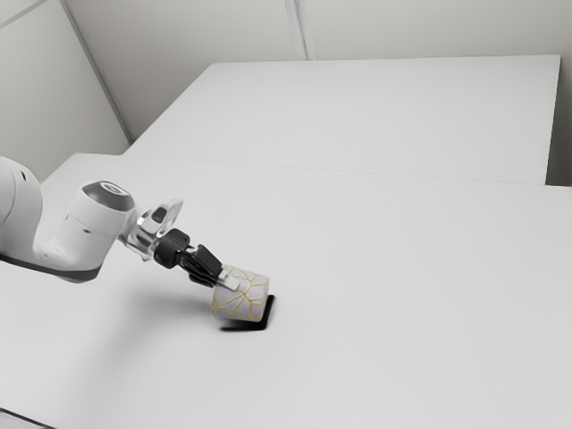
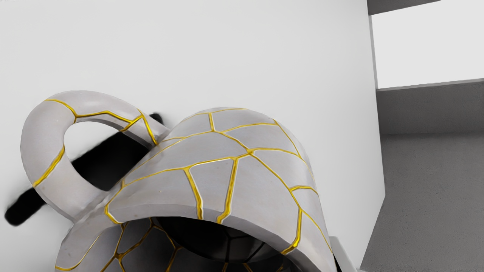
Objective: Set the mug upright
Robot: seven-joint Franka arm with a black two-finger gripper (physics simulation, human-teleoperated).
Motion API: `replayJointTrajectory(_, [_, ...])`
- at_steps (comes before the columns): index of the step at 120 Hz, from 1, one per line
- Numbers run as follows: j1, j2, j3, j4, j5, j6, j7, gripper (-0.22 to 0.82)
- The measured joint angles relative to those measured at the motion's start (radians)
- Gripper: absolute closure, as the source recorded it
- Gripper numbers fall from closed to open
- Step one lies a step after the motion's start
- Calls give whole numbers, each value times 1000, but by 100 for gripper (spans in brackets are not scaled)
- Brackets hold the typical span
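Mug [image 1: 241, 304], pale and veined with gold, was tilted over the surface [image 1: 402, 304], its mouth [image 2: 211, 238] facing the hand in the wrist view. Its handle [image 2: 41, 151] stood out to one side of the body, and a black patch [image 2: 113, 162] showed through the loop. The pincer [image 1: 231, 281] reached down against the mug; I could not tell how far open it was, or whether it had hold. Behind it the white arm [image 1: 80, 232] came in from the exterior view's left. Farther off were a second table [image 1: 375, 116] and pale walls [image 1: 179, 36].
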State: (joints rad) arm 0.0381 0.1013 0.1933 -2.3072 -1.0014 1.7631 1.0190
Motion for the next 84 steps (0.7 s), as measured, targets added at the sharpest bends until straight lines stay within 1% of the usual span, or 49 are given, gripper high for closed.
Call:
replayJointTrajectory(16, [-10,-18,1,-2,15,1,10,76])
replayJointTrajectory(24, [-21,-54,-1,2,60,5,9,77])
replayJointTrajectory(33, [-46,-105,-3,23,169,21,-12,77])
replayJointTrajectory(46, [-92,-151,-9,74,398,58,-73,78])
replayJointTrajectory(57, [-161,-159,-14,90,569,116,-125,78])
replayJointTrajectory(69, [-239,-158,-16,88,718,207,-175,79])
replayJointTrajectory(84, [-293,-154,-16,76,846,318,-227,79])
